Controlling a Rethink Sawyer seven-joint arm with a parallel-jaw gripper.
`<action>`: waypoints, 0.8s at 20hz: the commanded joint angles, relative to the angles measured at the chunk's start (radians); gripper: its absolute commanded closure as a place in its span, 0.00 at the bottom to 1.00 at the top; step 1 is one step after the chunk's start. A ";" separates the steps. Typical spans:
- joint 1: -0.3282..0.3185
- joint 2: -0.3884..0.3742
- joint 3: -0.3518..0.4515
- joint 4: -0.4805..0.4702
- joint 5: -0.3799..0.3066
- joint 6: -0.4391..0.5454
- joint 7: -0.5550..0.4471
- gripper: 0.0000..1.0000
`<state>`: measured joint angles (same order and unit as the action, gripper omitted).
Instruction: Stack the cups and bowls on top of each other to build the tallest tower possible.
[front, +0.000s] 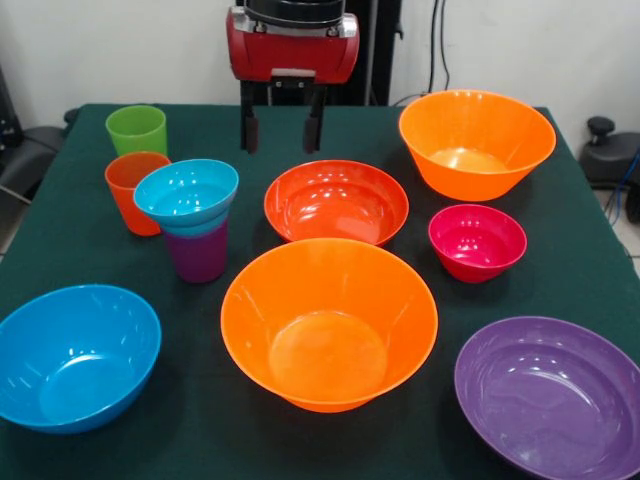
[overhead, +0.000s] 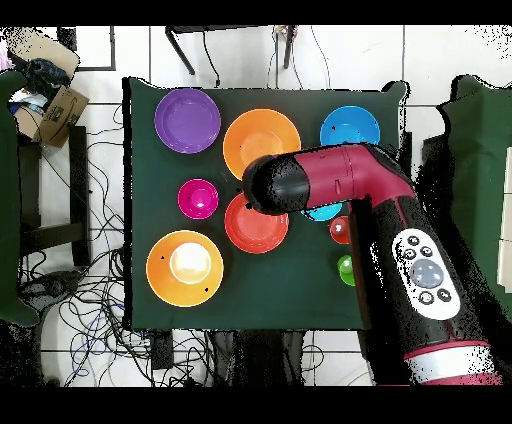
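My gripper (front: 281, 132) hangs open and empty over the table's middle, above the gap between the shallow red-orange bowl (front: 336, 203) and the front orange bowl. A small teal bowl (front: 187, 192) sits upright on the purple cup (front: 197, 252), making a short tower at the left. The orange cup (front: 133, 190) stands just left of it, with the green cup (front: 137, 130) behind. Loose bowls are a large orange one (front: 329, 322) at front centre, another large orange (front: 477, 143) at far right, a small magenta (front: 477, 242), a large blue (front: 75, 355) and a large purple (front: 550, 395). In the overhead view my arm (overhead: 330, 180) hides the gripper and most of the tower.
The dark green table (front: 585, 285) ends just in front of the blue and purple bowls. Black equipment (front: 605, 150) stands off the table's right side. In the overhead view, cables and a box (overhead: 60, 105) lie on the floor around the table.
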<state>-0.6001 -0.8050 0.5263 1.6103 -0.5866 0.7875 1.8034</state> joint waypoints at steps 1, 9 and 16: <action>-0.066 0.027 0.059 0.027 0.118 0.086 -0.103 0.00; -0.029 0.110 0.036 -0.036 0.117 0.087 -0.089 0.00; -0.014 0.137 0.028 -0.071 0.121 0.080 -0.081 0.00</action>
<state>-0.6431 -0.7480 0.5418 1.5746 -0.4624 0.7880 1.8034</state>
